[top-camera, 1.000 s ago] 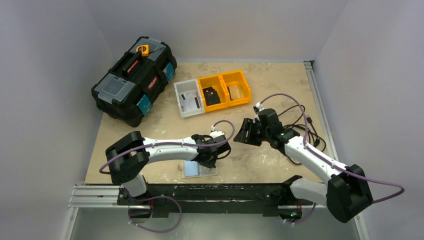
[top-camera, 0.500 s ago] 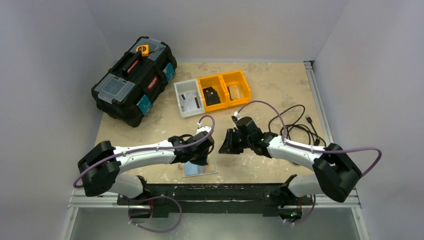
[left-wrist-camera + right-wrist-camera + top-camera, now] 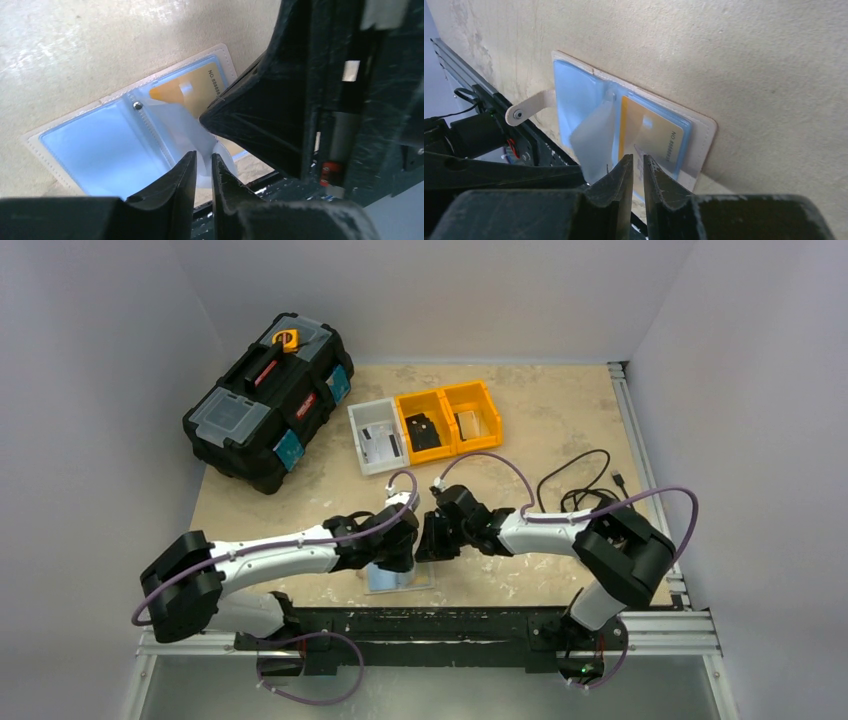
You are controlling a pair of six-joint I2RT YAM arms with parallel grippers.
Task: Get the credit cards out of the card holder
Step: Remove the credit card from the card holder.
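The card holder (image 3: 403,580) lies open near the table's front edge, pale blue inside with a beige stitched rim (image 3: 100,150) (image 3: 574,90). A beige and orange credit card (image 3: 195,90) (image 3: 649,130) sits in its right pocket. My left gripper (image 3: 396,552) (image 3: 203,157) is starting to open on a clear inner flap (image 3: 187,127) of the holder and lifts it. My right gripper (image 3: 428,540) (image 3: 638,159) has its jaws almost together, the tips right over the card's near edge. I cannot tell if it pinches the card. Its black body fills the right of the left wrist view (image 3: 310,100).
A black toolbox (image 3: 270,400) stands at the back left. A grey bin (image 3: 378,437) and two yellow bins (image 3: 447,420) sit behind the arms. Black cables (image 3: 590,485) lie to the right. The holder's snap strap (image 3: 526,107) points left.
My right gripper has swung left and down from mid-table to the holder's right side. My left gripper has shifted a little left and up, still at the holder.
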